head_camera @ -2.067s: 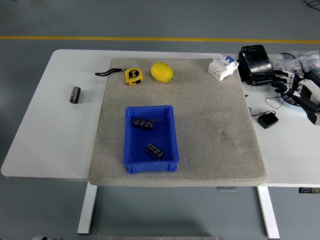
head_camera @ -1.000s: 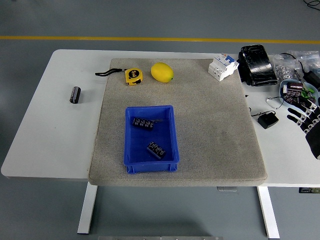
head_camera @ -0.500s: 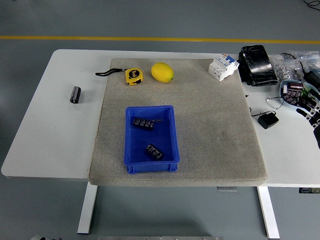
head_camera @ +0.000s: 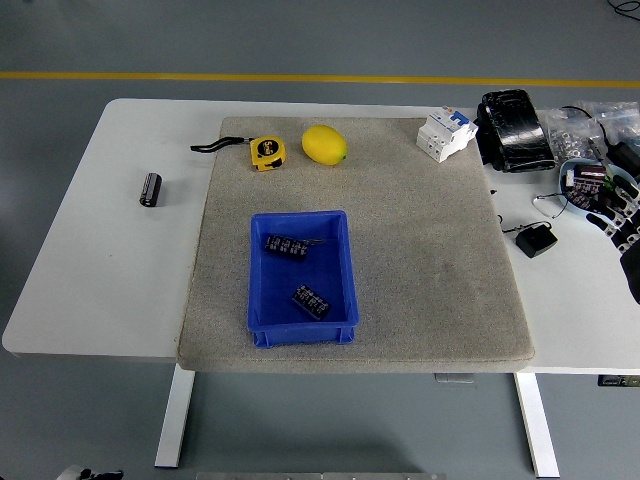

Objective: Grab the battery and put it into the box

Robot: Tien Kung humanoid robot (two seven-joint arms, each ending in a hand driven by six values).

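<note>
Two black batteries (head_camera: 311, 301) lie inside my blue box (head_camera: 301, 331), which sits nearest me on a grey mat (head_camera: 430, 280) that covers the middle of the white table (head_camera: 90, 290). One battery lies toward the box's near end, the other toward its far left corner. Further back and well to the left, a third battery (head_camera: 150, 189) rests on the bare table, off the mat and well apart from the box. At the right edge of the picture I see my right hand (head_camera: 622, 222), just beyond the mat, with its pale-tipped fingers (head_camera: 606, 221) spread loose and holding nothing. My left hand just shows at the bottom edge, toward the left. Just left of my right hand lies a small black plug (head_camera: 536, 241). Along the mat's far edge sit a yellow tape measure (head_camera: 266, 152) with a black strap, a lemon (head_camera: 324, 144) beside it, and a white switch block (head_camera: 445, 133) at the far right corner. Beyond that, a black wrapped bundle (head_camera: 512, 130) and a tangle of cables and bags.
</note>
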